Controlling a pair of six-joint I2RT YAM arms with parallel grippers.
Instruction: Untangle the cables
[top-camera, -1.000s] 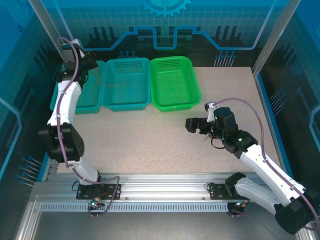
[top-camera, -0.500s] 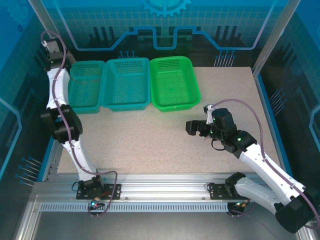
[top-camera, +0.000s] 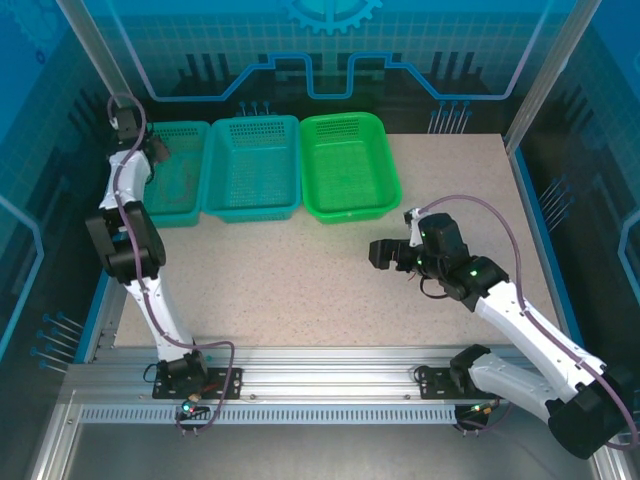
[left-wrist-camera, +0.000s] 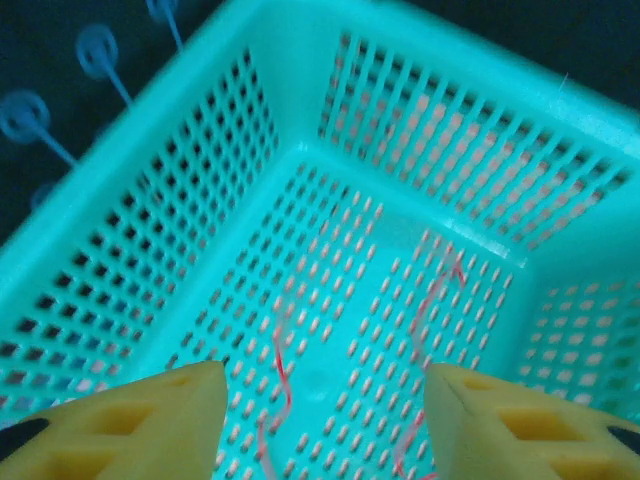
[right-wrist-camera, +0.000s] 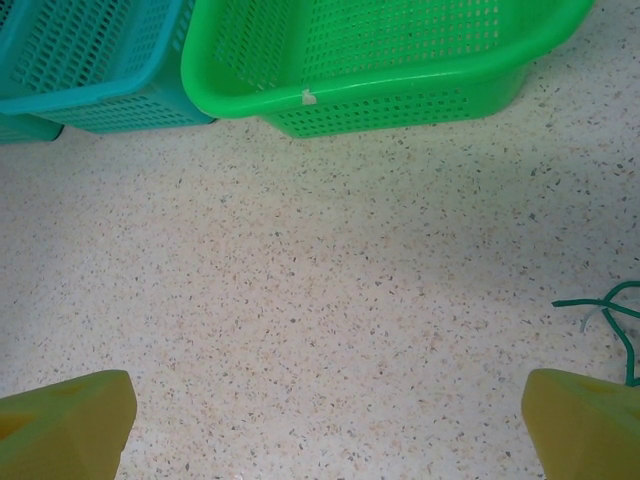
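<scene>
While the left gripper (left-wrist-camera: 320, 425) hangs over the leftmost teal basket (left-wrist-camera: 150, 200), its yellow fingers (left-wrist-camera: 130, 420) stand wide apart with nothing between them. Two thin red wires (left-wrist-camera: 283, 365) lie loose and apart on that basket's perforated floor, below the fingers. Over the speckled table (right-wrist-camera: 330, 300), near the green basket (right-wrist-camera: 400, 100), the right gripper (right-wrist-camera: 320, 420) hovers high, fingers spread wide, holding nothing. A dark green wire (right-wrist-camera: 600, 300) lies curled on the table just beside one of its fingers.
</scene>
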